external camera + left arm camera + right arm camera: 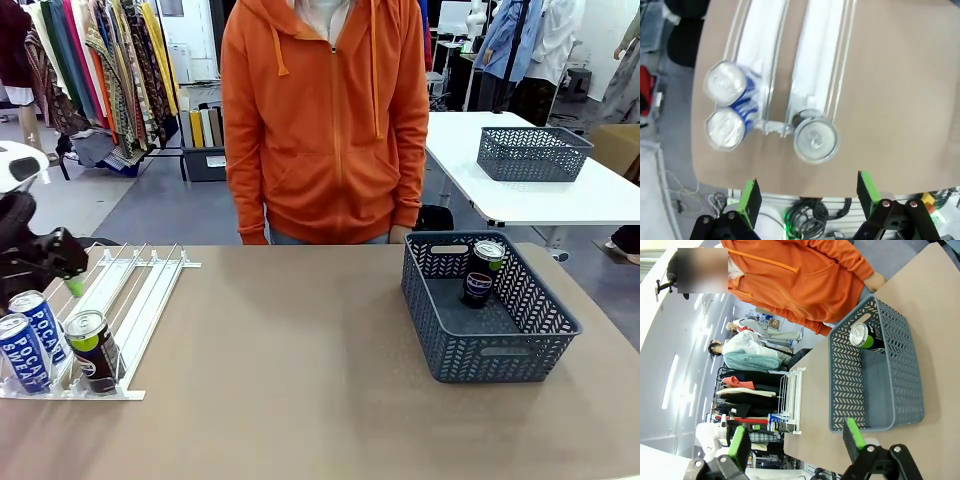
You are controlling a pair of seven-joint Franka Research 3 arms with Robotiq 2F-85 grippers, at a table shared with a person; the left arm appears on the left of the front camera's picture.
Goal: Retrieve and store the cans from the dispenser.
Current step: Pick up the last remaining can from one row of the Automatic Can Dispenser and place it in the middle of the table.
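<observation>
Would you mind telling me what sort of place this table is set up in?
Probably a robot test room dressed like a shop: racks of hanging clothes stand behind the person, a second white table carries a lattice basket, and the near table holds a can dispenser.

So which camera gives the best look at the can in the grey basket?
The front view: the can stands upright in the basket, label facing us. The right wrist view shows the can sideways, mostly its silver top.

Dispenser (150, 300) left, basket (497, 358) right
</observation>
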